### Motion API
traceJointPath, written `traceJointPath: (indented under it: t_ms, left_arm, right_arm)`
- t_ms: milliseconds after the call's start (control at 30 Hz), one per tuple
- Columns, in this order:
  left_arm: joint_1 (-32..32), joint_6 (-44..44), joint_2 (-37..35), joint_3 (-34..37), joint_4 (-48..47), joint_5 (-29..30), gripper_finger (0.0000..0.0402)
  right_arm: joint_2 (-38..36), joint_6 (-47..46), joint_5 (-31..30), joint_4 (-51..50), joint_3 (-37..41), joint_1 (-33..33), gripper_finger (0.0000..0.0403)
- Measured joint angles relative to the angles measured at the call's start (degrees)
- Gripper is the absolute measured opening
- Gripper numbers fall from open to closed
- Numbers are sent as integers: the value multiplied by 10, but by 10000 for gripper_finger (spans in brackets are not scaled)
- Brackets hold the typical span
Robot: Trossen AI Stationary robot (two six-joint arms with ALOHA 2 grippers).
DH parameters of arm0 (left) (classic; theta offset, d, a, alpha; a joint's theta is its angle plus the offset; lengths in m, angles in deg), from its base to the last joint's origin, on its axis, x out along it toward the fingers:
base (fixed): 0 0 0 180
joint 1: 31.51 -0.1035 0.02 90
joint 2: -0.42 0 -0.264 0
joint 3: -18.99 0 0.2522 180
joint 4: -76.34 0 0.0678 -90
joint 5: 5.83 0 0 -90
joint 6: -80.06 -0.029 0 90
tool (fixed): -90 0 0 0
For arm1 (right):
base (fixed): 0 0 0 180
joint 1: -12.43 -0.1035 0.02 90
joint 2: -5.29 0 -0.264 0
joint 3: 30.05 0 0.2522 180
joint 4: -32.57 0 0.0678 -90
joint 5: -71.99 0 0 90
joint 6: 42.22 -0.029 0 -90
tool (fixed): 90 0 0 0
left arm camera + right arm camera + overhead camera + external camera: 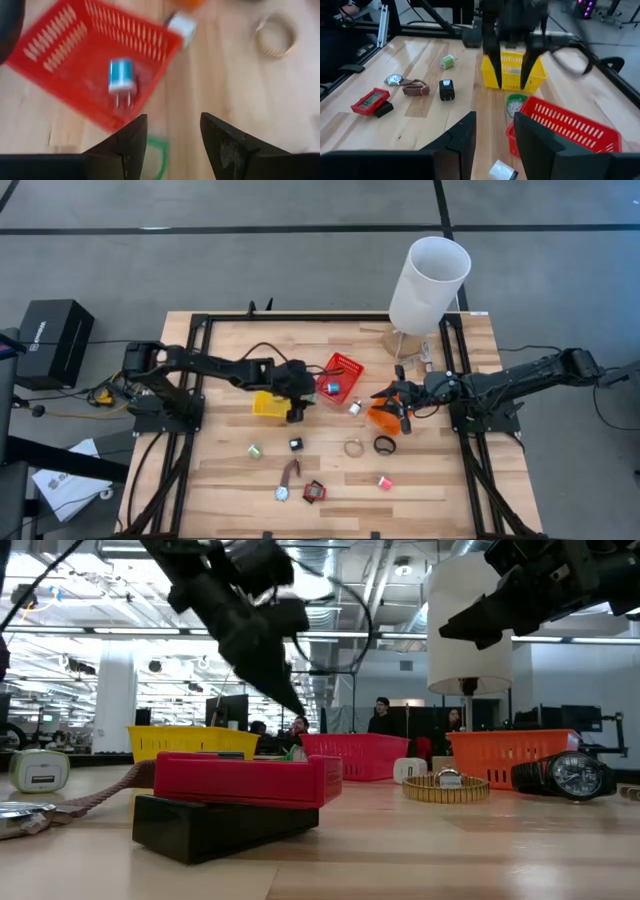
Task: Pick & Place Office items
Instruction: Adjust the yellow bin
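My left gripper [300,402] hangs open between the yellow basket [267,405] and the red basket [341,377], slanting down. Its fingers [127,145] stand above a green-rimmed round item [515,105] on the table without touching it. A blue-and-white charger [121,80] lies in the red basket. My right gripper [402,406] is open with nothing between its fingers, above the orange basket [383,418]. A white charger [355,407], gold bracelet [354,447], black watch [385,445], pink bit [385,482], black charger [296,444], green charger [255,450], brown-strapped watch [288,480] and red-black piece [314,491] lie loose on the table.
The tall white cylinder [428,285] stands at the table's far right on a wooden foot. Black frame rails [200,360] run along the table's left and right sides. Bare wood lies at the far middle of the table. People show in the room behind the table in the low view.
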Motion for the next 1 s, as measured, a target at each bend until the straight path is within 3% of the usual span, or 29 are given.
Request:
traceJointPath:
  t_ms: [233,633,867,1000]
  left_arm:
    - [-1,-21,17,1,-66,31,170]
    - [-40,3,-50,1,-195,61,163]
    - [-61,-10,-50,7,-206,64,163]
    - [-68,-42,-57,9,-216,127,160]
  right_arm:
    - [0,0,0,-2,0,0,123]
    - [0,-4,0,-7,0,0,123]
    - [0,-4,0,-8,0,0,123]
    - [0,-4,2,-8,0,0,123]
